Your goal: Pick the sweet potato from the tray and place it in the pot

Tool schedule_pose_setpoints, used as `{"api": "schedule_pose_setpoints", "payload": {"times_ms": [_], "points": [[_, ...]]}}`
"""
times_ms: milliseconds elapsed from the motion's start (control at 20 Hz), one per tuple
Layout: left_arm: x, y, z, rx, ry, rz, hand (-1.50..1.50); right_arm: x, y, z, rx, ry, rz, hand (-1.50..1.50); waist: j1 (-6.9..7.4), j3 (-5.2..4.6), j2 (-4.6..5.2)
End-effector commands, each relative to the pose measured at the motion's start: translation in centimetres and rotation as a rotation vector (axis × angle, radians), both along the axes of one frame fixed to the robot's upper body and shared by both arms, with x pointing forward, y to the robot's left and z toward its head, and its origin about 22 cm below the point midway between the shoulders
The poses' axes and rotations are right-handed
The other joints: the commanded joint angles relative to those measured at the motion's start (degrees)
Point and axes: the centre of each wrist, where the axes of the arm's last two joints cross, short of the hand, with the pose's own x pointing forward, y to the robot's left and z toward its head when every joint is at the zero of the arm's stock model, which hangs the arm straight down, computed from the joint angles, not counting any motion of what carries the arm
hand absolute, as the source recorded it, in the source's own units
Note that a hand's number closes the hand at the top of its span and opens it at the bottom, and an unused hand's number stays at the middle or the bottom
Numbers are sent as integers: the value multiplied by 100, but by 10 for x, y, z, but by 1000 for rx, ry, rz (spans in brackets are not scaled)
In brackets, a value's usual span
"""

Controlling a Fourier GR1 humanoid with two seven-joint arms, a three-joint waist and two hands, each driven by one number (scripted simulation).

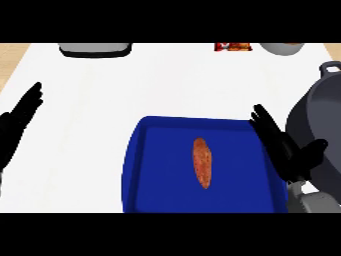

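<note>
The slim, tapered, rough-skinned sweet potato (202, 163) lies mid-tray (132, 170), which is blue with rounded corners. The right robot hand (287, 150), fingers straight, stands between the tray and the round dark-grey pot (335, 130). The left robot hand (7, 132) is open at the white bench's (165, 85) left.

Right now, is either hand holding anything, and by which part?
Nothing is held. The sweet potato lies alone in the tray; the right hand and left hand are open.
</note>
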Motion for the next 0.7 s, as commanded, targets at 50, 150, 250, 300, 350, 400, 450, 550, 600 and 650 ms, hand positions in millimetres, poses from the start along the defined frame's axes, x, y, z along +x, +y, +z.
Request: {"api": "schedule_pose_setpoints", "payload": {"times_ms": [50, 150, 250, 300, 350, 400, 450, 550, 600, 650], "points": [[-5, -18, 2, -109, -67, 33, 0, 38, 4, 4, 19, -143, 77, 150, 87, -96, 57], [18, -26, 21, -213, -150, 73, 0, 65, 3, 35, -1, -257, 158, 150, 161, -89, 104], [22, -36, 25, -322, -220, 95, 0, 84, -2, 64, -16, -383, 223, 150, 269, -89, 137], [14, -33, 11, -264, -129, 53, 0, 74, -23, 103, -525, -499, 311, 150, 333, -283, -104], [17, -40, 13, -336, -152, 61, 0, 72, -25, 69, -555, -460, 248, 150, 296, -129, 120], [15, -51, 18, -391, -172, 59, 0, 78, -7, 30, -399, -444, 149, -150, 339, -87, 148], [23, -43, 21, -376, -168, 68, 0, 78, -10, 10, -325, -470, 163, -150, 252, -82, 169], [20, -35, 22, -391, -170, 94, 0, 75, -27, -6, -244, -539, 173, -150, 193, -84, 133], [18, -47, 13, -388, -164, 91, 0, 81, -6, -8, -206, -585, 218, -150, 181, -86, 125], [21, -55, 12, -396, -159, 108, 0, 83, -25, -7, -209, -608, 247, -150, 126, -87, 121]]}}
